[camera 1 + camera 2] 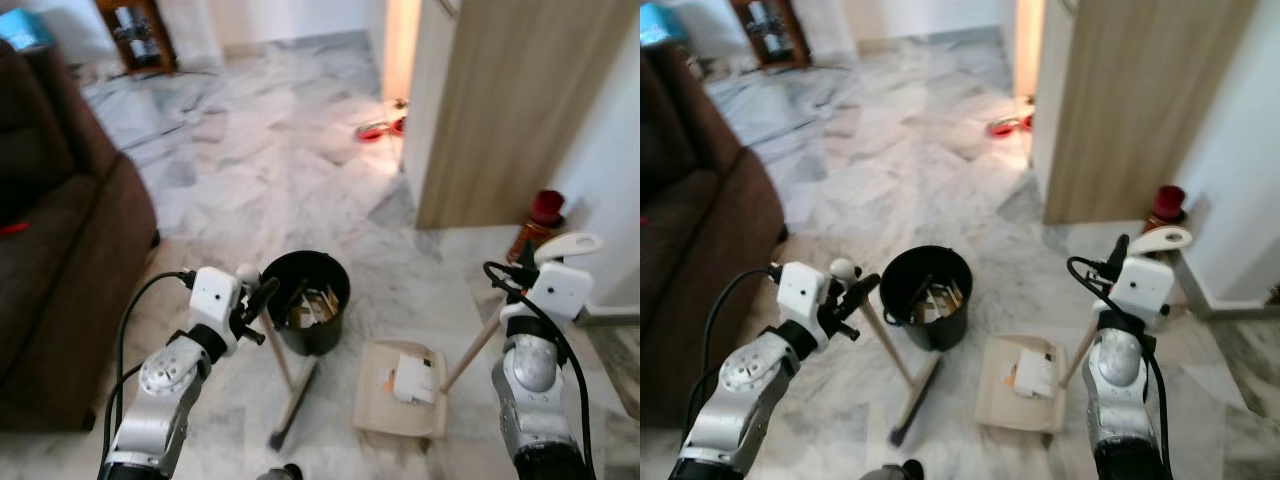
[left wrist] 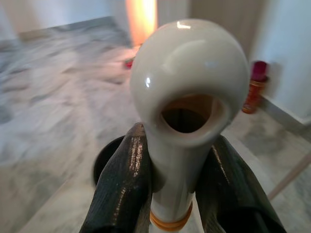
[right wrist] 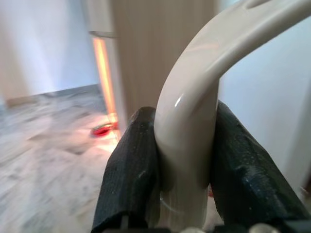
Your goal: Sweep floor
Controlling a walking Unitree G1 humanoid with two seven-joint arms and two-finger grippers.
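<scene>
Left gripper (image 2: 175, 179) jaws clamp broom handle (image 2: 189, 97); right gripper (image 3: 187, 160) jaws clamp dustpan handle (image 3: 194, 97).

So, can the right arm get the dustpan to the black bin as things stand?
Probably yes: the right claw is shut on the dustpan handle, and bare floor separates the dustpan from the black bin.

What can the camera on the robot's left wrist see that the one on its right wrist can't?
The left wrist view shows the left gripper clamped on the broom's cream, rounded handle top, with the round black bin below and a dark red jar by the wall. The right wrist view shows the right gripper clamped on the dustpan's cream curved handle, beside a light wooden panel. Both share the grey marble floor and the orange-lit gap with a red dish.
</scene>
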